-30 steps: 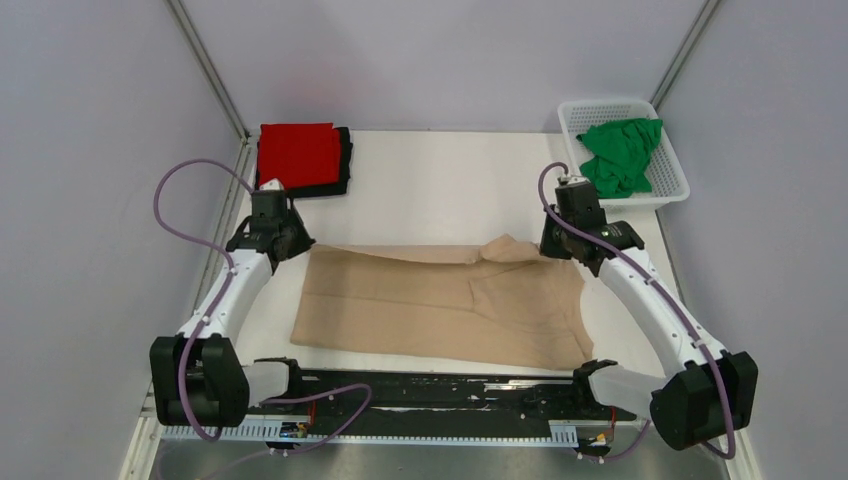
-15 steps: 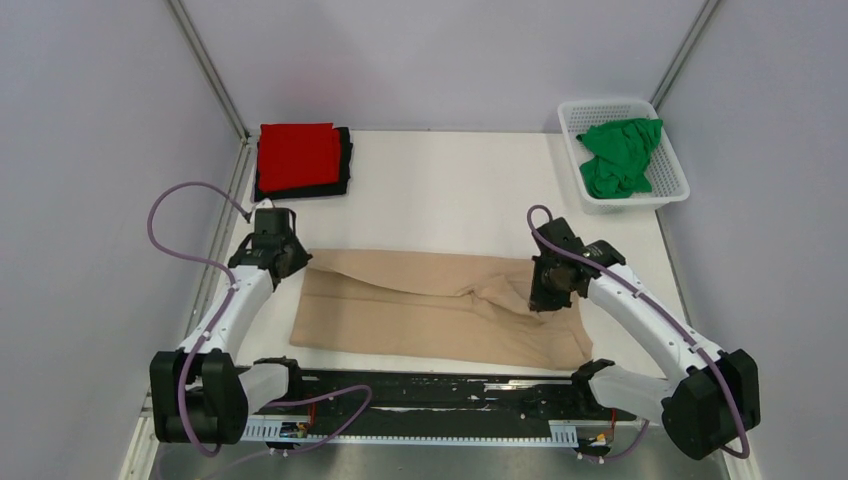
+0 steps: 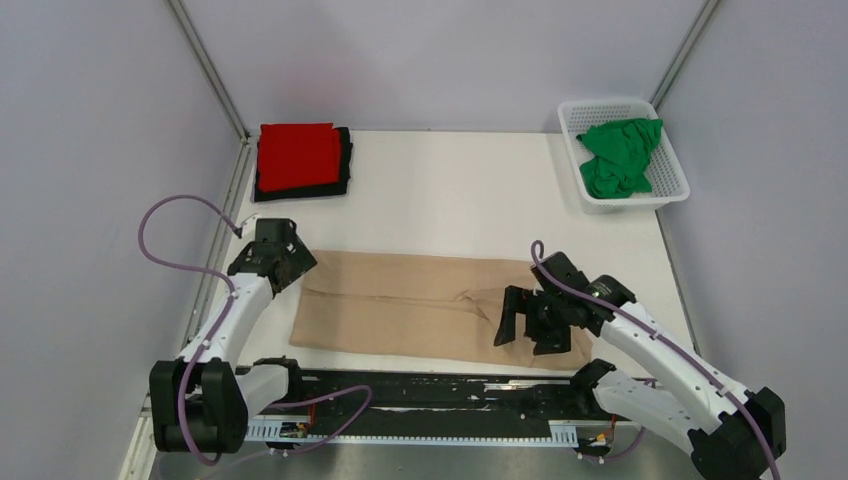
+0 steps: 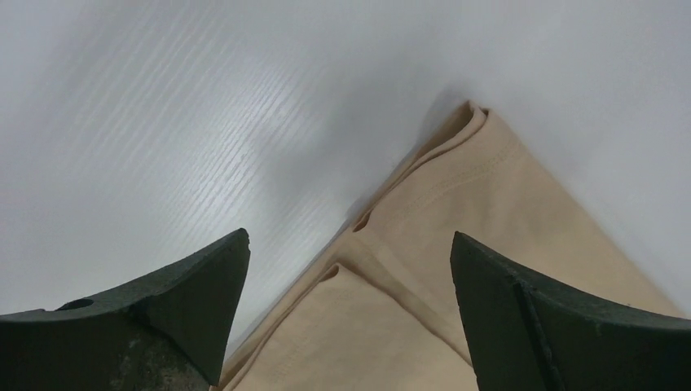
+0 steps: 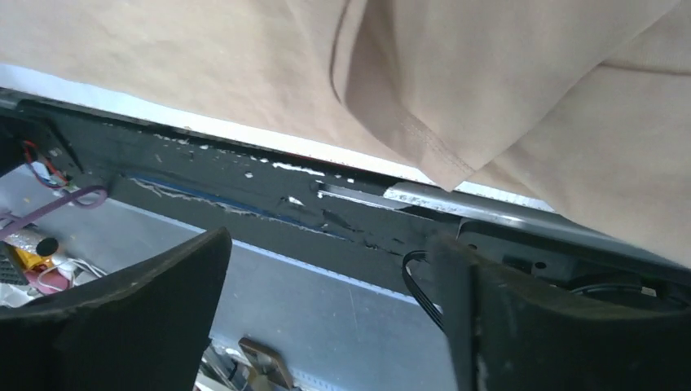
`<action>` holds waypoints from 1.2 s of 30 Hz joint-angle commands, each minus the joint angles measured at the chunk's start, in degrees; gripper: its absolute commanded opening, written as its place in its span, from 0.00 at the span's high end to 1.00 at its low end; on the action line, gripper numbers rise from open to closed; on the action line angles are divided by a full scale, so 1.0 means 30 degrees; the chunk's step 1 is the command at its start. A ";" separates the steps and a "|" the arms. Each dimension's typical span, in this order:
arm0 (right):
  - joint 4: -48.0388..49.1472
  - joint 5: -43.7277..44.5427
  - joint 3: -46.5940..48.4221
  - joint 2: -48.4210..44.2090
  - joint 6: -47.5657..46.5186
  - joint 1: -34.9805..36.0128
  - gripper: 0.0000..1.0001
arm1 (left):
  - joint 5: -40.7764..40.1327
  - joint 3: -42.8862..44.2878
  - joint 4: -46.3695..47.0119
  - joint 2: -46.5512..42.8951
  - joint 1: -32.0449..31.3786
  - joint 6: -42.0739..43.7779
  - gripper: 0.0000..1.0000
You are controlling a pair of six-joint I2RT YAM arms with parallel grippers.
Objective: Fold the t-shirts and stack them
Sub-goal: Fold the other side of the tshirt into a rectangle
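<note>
A beige t-shirt (image 3: 420,305) lies in a long band near the table's front edge, with a sleeve flap folded over on its right part. My left gripper (image 3: 288,264) hovers open over the shirt's far left corner (image 4: 456,155), nothing between its fingers (image 4: 171,301). My right gripper (image 3: 528,326) stands open above the shirt's right near part, tilted toward the front rail; the beige shirt (image 5: 505,73) fills the top of its wrist view. A folded red shirt (image 3: 298,154) lies on a folded black one (image 3: 344,170) at the back left.
A white basket (image 3: 672,188) at the back right holds a crumpled green shirt (image 3: 618,152). The black front rail (image 5: 244,187) with the arm bases runs along the table's near edge. Grey walls close in both sides.
Both grippers have gone from shut to open and let go of the beige shirt. The right arm swung toward the near edge, carrying the shirt's right far part over; the left moved slightly nearer.
</note>
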 commanded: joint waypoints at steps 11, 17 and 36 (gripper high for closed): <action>1.0915 0.6346 0.0880 0.3621 -0.0537 -0.0250 0.00 | 0.7693 0.1371 0.2565 -0.0445 -0.0096 0.0033 0.00; 1.2024 0.2921 0.2202 0.7848 -0.1994 0.0551 0.00 | 0.6880 0.1083 0.2070 -0.1800 -0.0131 0.0317 0.00; 0.7559 0.5616 0.1047 0.3416 0.2538 0.3587 0.00 | 1.0919 0.3676 0.2719 0.1805 -0.1634 0.2052 0.00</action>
